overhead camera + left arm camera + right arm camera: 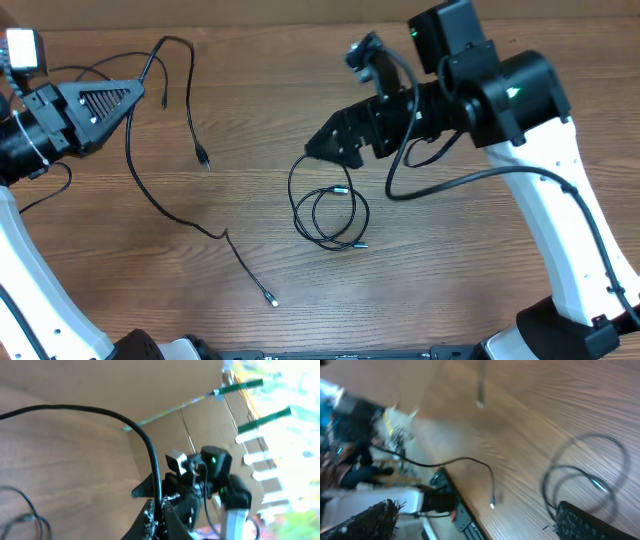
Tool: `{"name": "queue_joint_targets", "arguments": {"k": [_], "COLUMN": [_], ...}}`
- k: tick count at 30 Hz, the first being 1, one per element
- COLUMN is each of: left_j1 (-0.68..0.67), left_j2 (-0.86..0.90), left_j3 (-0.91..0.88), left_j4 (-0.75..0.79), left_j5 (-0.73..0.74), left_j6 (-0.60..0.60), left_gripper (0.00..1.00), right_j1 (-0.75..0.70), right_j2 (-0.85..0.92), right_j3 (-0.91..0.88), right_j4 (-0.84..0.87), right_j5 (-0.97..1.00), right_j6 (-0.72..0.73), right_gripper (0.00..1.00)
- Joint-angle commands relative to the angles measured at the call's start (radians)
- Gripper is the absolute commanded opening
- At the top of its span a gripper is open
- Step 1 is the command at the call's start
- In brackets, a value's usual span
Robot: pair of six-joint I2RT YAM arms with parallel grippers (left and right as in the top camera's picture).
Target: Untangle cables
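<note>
A long thin black cable (160,205) runs from my left gripper (135,93) down across the table to a silver-tipped plug (272,299). Its other strands loop at the top left and end in a plug (204,160). My left gripper is shut on this cable; in the left wrist view the cord (150,450) passes between the closed fingers (161,510). A second cable lies coiled (330,215) mid-table. My right gripper (318,148) hovers over the coil's upper left, open and empty. In the right wrist view the coil (585,475) lies by the right finger, fingers wide apart (475,522).
The wooden table's (450,270) front edge carries a black rail (340,354). Thick black arm wiring (430,170) hangs under the right arm. A white lamp-like block (22,50) sits at the far left. Cardboard boxes (200,420) stand beyond the table.
</note>
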Motion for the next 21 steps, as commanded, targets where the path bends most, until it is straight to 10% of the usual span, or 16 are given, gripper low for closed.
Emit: {"name": "queue_joint_targets", "arguments": {"k": [1,13,21], "left_j1": [-0.035,-0.251,-0.461], "left_j2": [-0.011,-0.011,-0.011], "left_j3": [0.004,0.004,0.004], "left_j4": [0.033,0.290,0.509], "left_j5": [-0.082,-0.263,-0.423], "left_j6": [-0.277,-0.793,-1.029], "left_gripper": [0.04,0.04,0.04], "right_j1": [0.079,0.248,0.290], "right_j2": [0.001,0.001,0.001], "right_j3": [0.013,0.013,0.013], "right_j4": [0.041,0.208,0.286], "right_j5": [-0.070,0.078,0.145], "right_j6": [-0.048,0.145,0.263], "right_gripper": [1.00,0.86,0.58]}}
